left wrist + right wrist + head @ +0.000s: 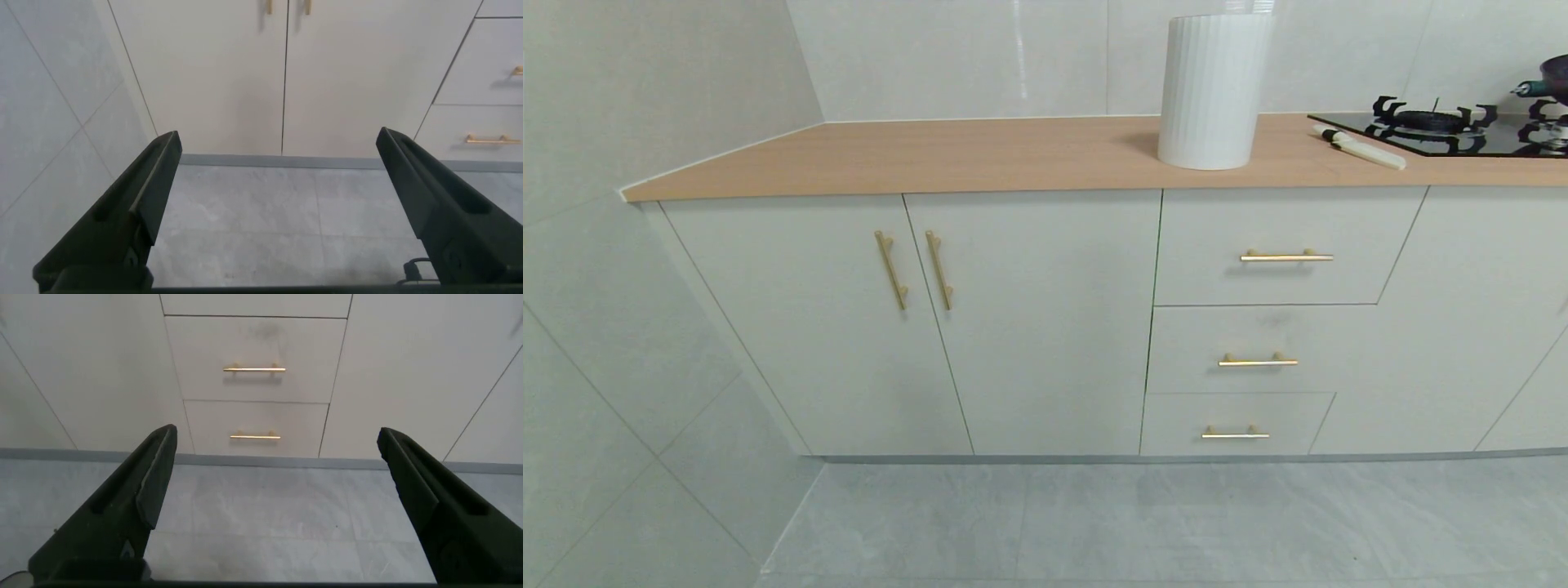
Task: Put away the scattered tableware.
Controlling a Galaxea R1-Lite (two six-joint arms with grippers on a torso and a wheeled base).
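A cream-handled knife (1360, 149) lies on the wooden countertop (980, 155), just left of the gas hob (1441, 129). A tall white ribbed container (1213, 90) stands upright on the counter, left of the knife. My left gripper (278, 140) is open and holds nothing; it hangs low over the grey floor, facing the double cabinet doors (286, 73). My right gripper (277, 438) is also open with nothing between its fingers, low in front of the two lower drawers (254, 370).
Below the counter are two shut doors with gold handles (915, 269) and a stack of three shut drawers (1278, 257). A dark pan (1553, 77) sits on the hob at the far right. A tiled wall (621, 343) closes off the left side. The floor (1176, 523) is bare.
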